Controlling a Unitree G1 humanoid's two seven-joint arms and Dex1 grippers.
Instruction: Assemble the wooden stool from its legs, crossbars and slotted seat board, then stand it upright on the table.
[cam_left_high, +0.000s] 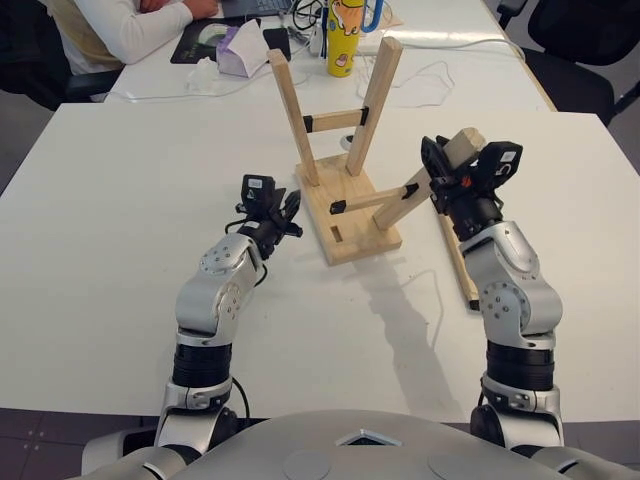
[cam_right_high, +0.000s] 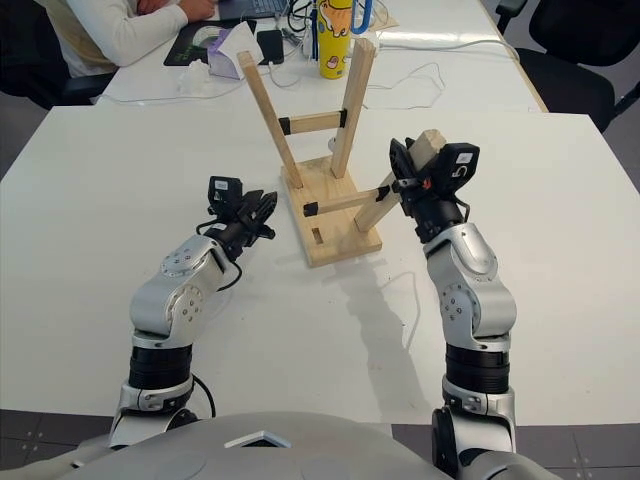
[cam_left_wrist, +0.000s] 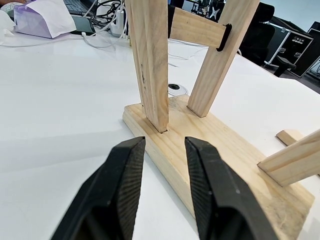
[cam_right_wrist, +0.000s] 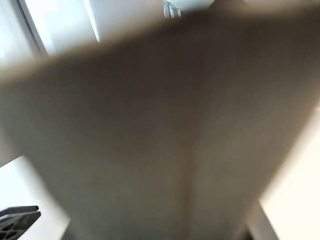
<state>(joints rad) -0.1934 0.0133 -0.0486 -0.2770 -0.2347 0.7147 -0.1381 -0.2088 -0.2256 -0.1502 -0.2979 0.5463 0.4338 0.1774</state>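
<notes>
Here, left gripper (cam_left_high: 290, 212): your fingers (cam_left_wrist: 125, 170) are spread apart with nothing between them; they sit low over the table (cam_left_high: 120, 220), just beside the board's near left edge; they point at the foot of the nearer standing leg and touch no wood.
Right gripper (cam_left_high: 440, 172): you have it pinched on the third leg (cam_left_high: 405, 205), gripping near that leg's upper end; your wrist camera looks straight at blurred wood, close up.
Third leg: it leans down and to the left from your grip, its lower end at the right side of the board; you cannot tell from these views whether it sits in a slot or only rests there.
Lower crossbar (cam_left_high: 370, 200): joined to the third leg, running left above the board; its black-tipped free end hangs over the middle of the board.
Board (cam_left_high: 360, 238): lying flat on the table between your two arms; one open slot (cam_left_high: 335, 233) shows near its front edge.
Standing legs: the left leg (cam_left_high: 295, 120) and right leg (cam_left_high: 372, 105) rise from the far half of the board, leaning toward each other's feet and spreading at the top.
Upper crossbar (cam_left_high: 335, 121): bridging those two legs partway up.
Loose stick (cam_left_high: 458, 265): flat on the table under your right forearm, apart from the board.
Beyond: a yellow cup (cam_left_high: 343, 35) and a tissue box (cam_left_high: 240, 50) on the far desk.
</notes>
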